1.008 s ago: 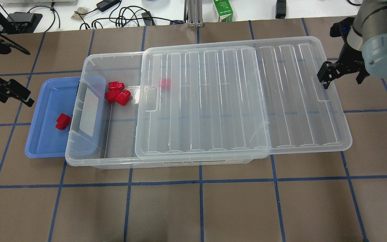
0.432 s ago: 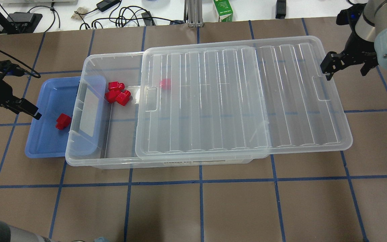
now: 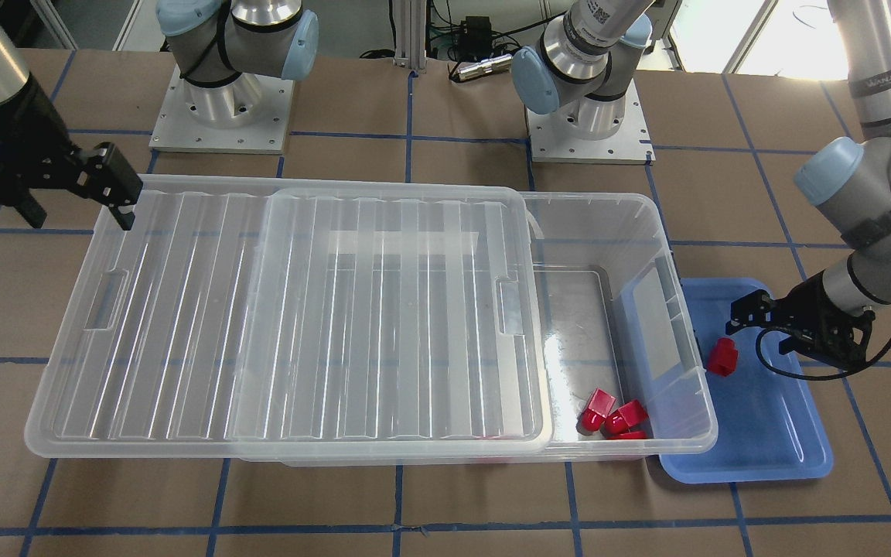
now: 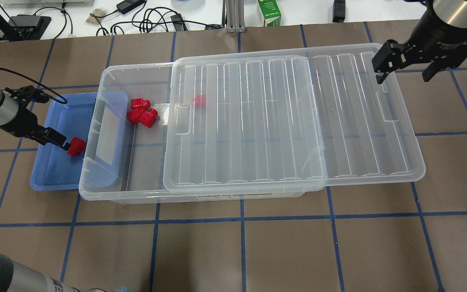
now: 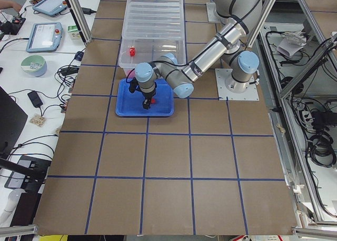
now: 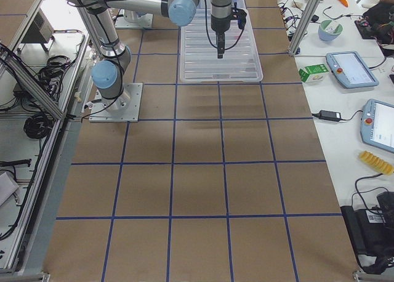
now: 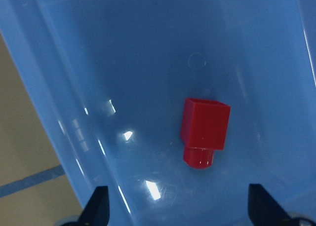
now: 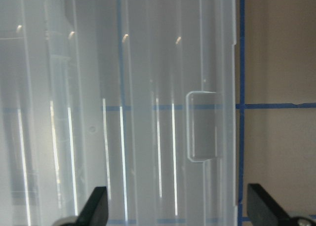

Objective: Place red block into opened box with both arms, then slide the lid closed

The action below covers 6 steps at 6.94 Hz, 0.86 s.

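A red block (image 4: 76, 146) (image 7: 205, 132) lies in the blue tray (image 4: 51, 174), left of the clear box (image 4: 108, 73). My left gripper (image 4: 57, 140) (image 7: 180, 208) hangs open just over the tray. Its fingers (image 7: 98, 208) stand wide apart above the block without touching it. The ribbed lid (image 4: 278, 121) rests on the box, slid to the right, so the box's left end is uncovered. My right gripper (image 4: 403, 67) (image 8: 178, 208) is open above the lid's far right corner, near the handle slot (image 8: 202, 127).
Three more red blocks (image 4: 142, 111) lie in the uncovered end of the box, and another (image 4: 199, 101) shows through the lid. Cables and a green carton (image 4: 269, 12) lie beyond the table's far edge. Brown table surface with blue tape lines surrounds the box.
My left gripper has moved right, from outside the tray's left edge to over the red block. My right gripper has risen and shifted toward the lid's far right corner.
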Each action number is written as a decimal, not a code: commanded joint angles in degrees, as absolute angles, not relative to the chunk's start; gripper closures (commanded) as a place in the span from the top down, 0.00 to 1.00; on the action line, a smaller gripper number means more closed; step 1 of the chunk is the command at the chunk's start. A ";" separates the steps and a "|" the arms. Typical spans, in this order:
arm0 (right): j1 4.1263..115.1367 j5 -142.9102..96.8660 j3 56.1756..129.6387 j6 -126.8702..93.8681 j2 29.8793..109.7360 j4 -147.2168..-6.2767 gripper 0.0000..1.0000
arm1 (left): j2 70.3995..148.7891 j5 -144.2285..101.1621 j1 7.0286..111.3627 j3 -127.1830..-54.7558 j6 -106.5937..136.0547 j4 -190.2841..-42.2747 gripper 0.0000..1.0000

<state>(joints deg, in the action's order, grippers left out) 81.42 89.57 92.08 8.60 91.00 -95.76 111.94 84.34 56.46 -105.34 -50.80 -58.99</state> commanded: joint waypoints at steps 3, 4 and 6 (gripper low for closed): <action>85.08 88.77 92.11 5.80 91.93 -95.01 1.00 | 114.08 83.93 61.43 -106.44 -48.25 -55.99 0.78; 85.17 88.60 92.20 5.80 91.93 -94.92 1.00 | 115.04 84.11 61.44 -106.35 -48.43 -54.33 0.55; 85.60 88.68 91.94 5.80 92.46 -94.48 1.00 | 115.75 84.29 61.44 -106.52 -48.34 -52.65 0.30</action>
<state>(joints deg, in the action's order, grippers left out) 85.25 88.67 92.09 5.80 92.12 -94.73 115.32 84.16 61.39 -106.37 -48.38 -53.41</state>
